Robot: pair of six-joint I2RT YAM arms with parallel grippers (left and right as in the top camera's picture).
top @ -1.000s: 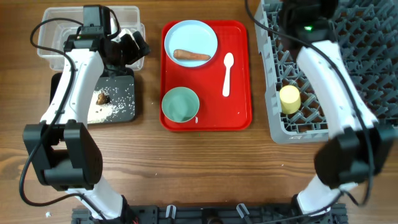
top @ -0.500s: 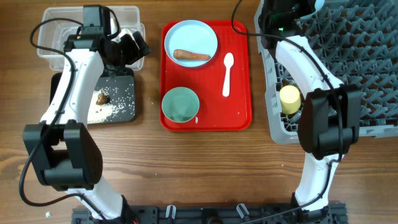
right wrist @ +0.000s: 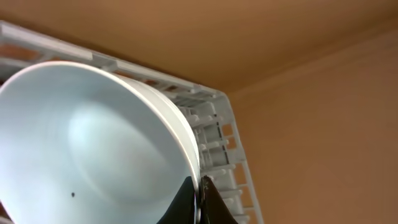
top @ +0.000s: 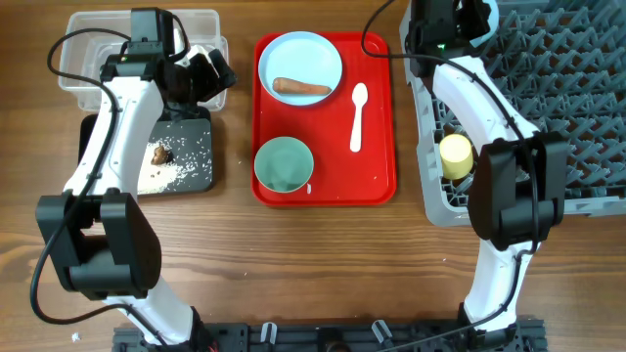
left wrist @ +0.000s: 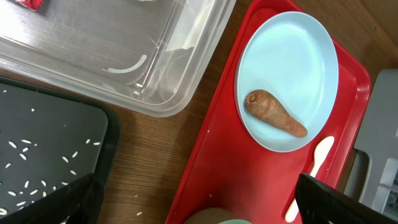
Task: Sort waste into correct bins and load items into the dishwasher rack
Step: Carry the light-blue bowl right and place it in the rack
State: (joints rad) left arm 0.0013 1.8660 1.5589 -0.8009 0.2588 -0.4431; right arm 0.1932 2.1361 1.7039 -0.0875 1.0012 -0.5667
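Biggest first: the grey rack (top: 562,108) lay under the right arm. The right gripper (right wrist: 200,200) hung over its far corner, clamped on the rim of the white bowl (right wrist: 93,149). The yellow cup (top: 455,154) sat in the rack, well apart from that gripper.

The red tray (top: 377,156) lay on the counter between the two grippers. It carried the blue plate (top: 299,54), a small green bowl (top: 284,163) and the spoon (top: 358,115). The left gripper (top: 203,76) hovered at the edge of the clear tub (top: 88,49), fingers spread wide, holding nothing. The black tray (top: 191,147) sat just beside it, with rice (top: 181,174) and a brown lump (top: 159,153) on it. The carrot (left wrist: 273,113) lay on the plate, near that gripper.

The white bowl looked stiff, light and glossy. Held by the rim alone it could swing or slip, so it probably wanted a gentle landing between the pegs. The carrot looked firm and tapered, likely to roll, and best taken across its thick middle.

Only the right wrist view showed the pinch on the rim. Only the overhead placed the gripper over the rack. The left wrist view caught a scrap of red wrapper (left wrist: 28,3) in the tub, unseen from above.
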